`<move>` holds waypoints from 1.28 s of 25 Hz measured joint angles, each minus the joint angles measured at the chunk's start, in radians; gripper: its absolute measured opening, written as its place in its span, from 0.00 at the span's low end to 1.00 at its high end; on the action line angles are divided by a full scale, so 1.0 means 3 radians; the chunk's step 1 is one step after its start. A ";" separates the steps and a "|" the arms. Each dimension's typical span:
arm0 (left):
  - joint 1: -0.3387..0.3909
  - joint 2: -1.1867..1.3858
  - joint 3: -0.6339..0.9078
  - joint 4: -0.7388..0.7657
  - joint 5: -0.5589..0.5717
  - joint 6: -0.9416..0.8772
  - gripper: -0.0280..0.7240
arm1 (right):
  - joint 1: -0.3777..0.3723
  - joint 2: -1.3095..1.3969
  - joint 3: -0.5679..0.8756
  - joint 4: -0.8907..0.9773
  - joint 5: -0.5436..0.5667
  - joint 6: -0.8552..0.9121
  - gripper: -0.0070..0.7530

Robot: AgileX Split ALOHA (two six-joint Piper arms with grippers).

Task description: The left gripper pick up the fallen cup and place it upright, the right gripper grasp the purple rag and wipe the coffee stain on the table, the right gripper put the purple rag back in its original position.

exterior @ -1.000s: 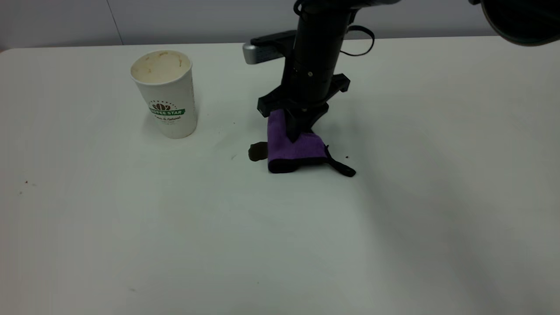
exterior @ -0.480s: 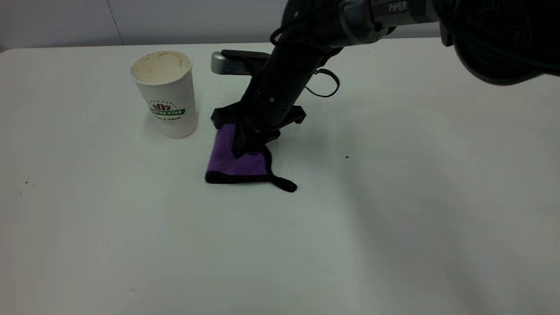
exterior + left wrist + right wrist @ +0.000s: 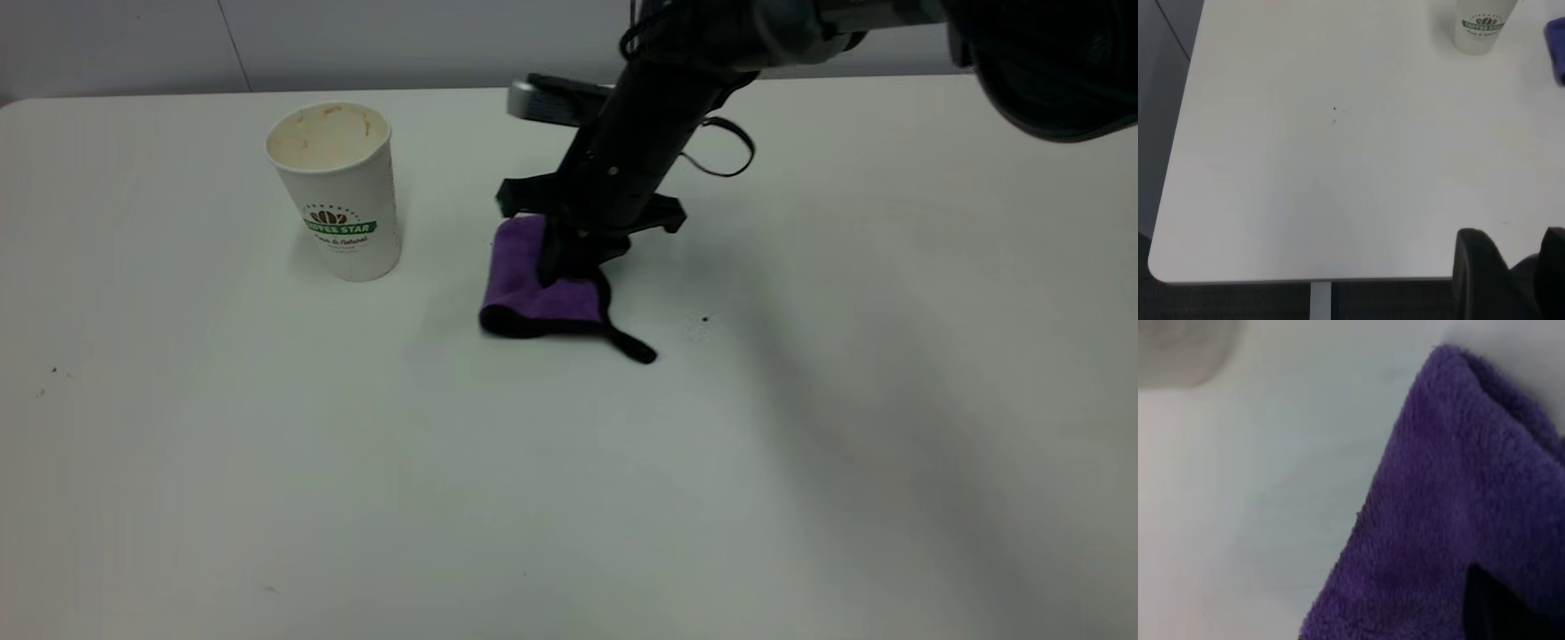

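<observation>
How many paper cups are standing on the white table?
1: the white paper cup with a green band stands upright on the white table, left of the purple rag.

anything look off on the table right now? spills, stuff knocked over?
Nothing stands out. The cup stands upright, its inside brown-stained. The right pincer presses the folded purple rag onto the table; no coffee blot shows beside it, only tiny dark specks. The left pincer hangs off the table's edge.
</observation>
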 joint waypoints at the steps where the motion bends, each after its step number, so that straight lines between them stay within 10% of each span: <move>1: 0.0000 0.0000 0.0000 0.0000 0.0000 0.0000 0.36 | -0.0099 -0.0004 -0.0004 -0.0026 0.0047 0.0011 0.12; 13: 0.0000 0.0000 0.0000 0.0000 0.0000 0.0000 0.36 | -0.1248 -0.0027 -0.0086 -0.0339 0.0776 -0.0005 0.15; 18: 0.0000 0.0000 0.0000 0.0000 0.0000 0.0000 0.36 | -0.1546 0.0059 -0.0569 -0.0773 0.1271 -0.0075 0.48; 23: 0.0000 0.0000 0.0000 0.0000 0.0000 0.0000 0.36 | -0.1614 -0.0128 -0.0902 -0.0928 0.1355 -0.0268 0.94; 32: 0.0000 0.0000 0.0000 0.0000 0.0000 -0.0004 0.36 | -0.1349 -0.1676 -0.0034 -0.1186 0.1394 -0.0299 0.97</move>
